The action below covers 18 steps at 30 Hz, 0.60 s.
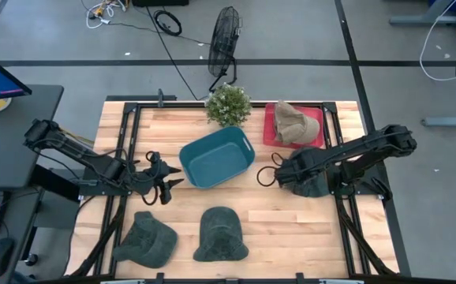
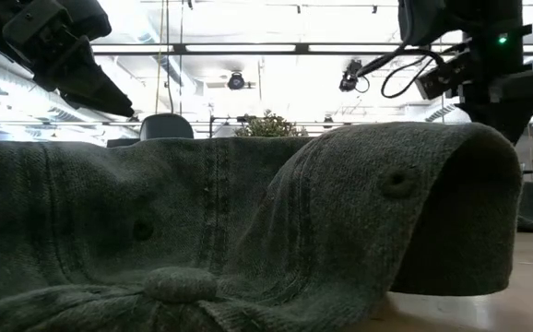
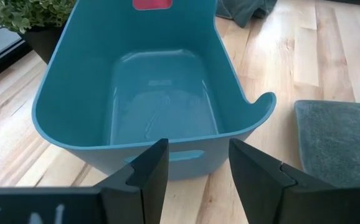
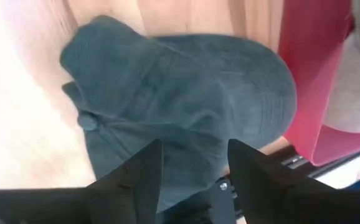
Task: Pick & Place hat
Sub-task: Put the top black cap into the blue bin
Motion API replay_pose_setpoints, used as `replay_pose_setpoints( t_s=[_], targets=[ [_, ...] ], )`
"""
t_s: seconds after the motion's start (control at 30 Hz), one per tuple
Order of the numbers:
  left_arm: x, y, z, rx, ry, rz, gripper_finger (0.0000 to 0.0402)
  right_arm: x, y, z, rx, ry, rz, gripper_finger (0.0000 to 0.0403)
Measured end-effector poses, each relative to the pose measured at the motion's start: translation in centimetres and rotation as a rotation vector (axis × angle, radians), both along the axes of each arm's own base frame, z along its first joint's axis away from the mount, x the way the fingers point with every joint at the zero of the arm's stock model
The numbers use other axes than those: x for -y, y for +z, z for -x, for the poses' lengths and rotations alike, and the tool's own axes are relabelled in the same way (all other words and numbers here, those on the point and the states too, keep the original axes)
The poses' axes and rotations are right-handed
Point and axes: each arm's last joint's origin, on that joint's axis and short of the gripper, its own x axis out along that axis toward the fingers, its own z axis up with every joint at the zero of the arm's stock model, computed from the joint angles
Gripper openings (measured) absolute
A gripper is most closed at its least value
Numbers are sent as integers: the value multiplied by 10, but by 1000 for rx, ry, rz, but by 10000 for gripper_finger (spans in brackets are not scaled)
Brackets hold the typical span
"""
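Note:
Three dark green hats lie on the table. Two sit crown up by the near edge [image 1: 145, 239] [image 1: 220, 234]; the low view shows one close up [image 2: 248, 231]. The third [image 1: 316, 187] [image 4: 180, 93] lies right of the teal bin [image 1: 216, 156] [image 3: 149, 93]. My right gripper [image 1: 291, 175] [image 4: 192, 165] is open and points down over this third hat; I cannot tell whether its fingertips touch it. A tan hat [image 1: 295, 122] rests on a red tray [image 1: 271, 130] [image 4: 317, 81]. My left gripper [image 1: 169, 175] [image 3: 195, 165] is open, just left of the bin and facing its wall.
A potted plant [image 1: 228, 104] stands at the far edge, behind the bin and left of the tray. Bare wood shows in front of the bin, between it and the two near hats. Black frame rails run along the table's sides [image 1: 346, 213].

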Motion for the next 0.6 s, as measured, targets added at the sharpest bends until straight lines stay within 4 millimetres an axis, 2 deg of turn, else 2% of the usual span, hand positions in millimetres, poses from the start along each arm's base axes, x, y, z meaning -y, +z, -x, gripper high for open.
replay_pose_setpoints(
  t_s=[0.13, 0.27, 0.43, 0.6],
  targets=[
    [0, 0, 0, 0, 0, 0, 172, 2, -9, 1, 10, -2, 16, 181],
    [0, 0, 0, 0, 0, 0, 172, 7, -31, 14, -52, -8, 32, 181],
    [0, 0, 0, 0, 0, 0, 172, 16, -49, 26, -71, -21, 182, 182],
    [0, 0, 0, 1, 0, 0, 172, 20, -68, 28, -19, -29, 157, 181]
  ],
)
